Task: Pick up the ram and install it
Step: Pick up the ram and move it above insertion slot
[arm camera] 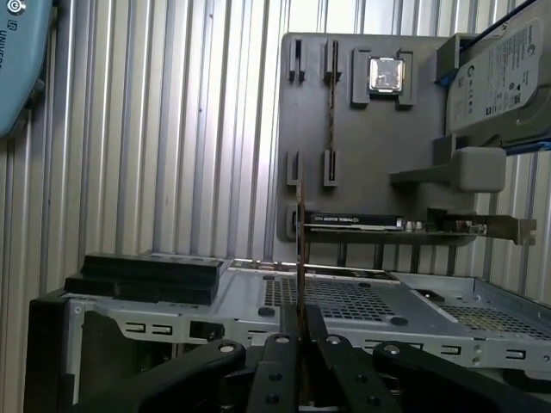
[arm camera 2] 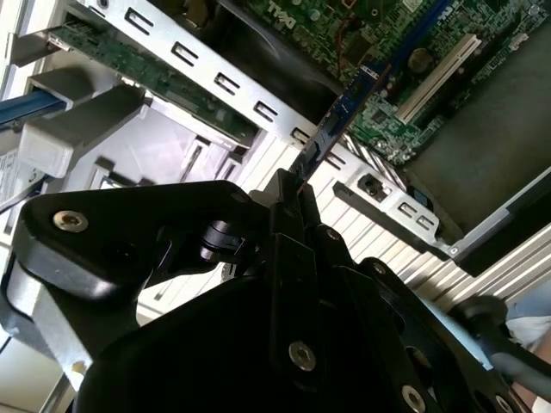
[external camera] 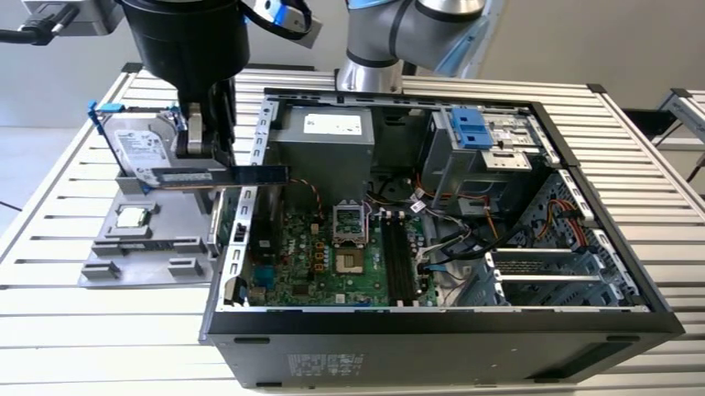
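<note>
Item held: one ram (external camera: 248, 175), a long, narrow, flat board with a dark face, carried level with its broad faces upright. It is clear of all surfaces, above the side wall of the computer case (external camera: 441, 330) on the exterior view's left. One end reaches toward the hard drive (external camera: 141, 147) and the other over the case edge. The gripper (external camera: 210, 161), black and matt with bolted linkages, has its two fingers closed down to the thickness of the board and clamped across its faces near mid-length. In both wrist views the stick appears edge-on as a thin blade rising from between the fingers (arm camera 2: 288, 202). In the second wrist view its edge looks blue. The case is one open tower of dark sheet metal lying on its side, exposing one green motherboard (external camera: 319, 264). Beside it lies one flat grey fixture plate (external camera: 144, 256) with moulded slots. The plate carries one silver boxy hard drive with blue clips, one square metal-topped processor (external camera: 134, 218) and one green expansion card (arm camera: 387, 225) standing on edge. All of it rests on one table (external camera: 66, 190) of ribbed, pale metal slats.
</note>
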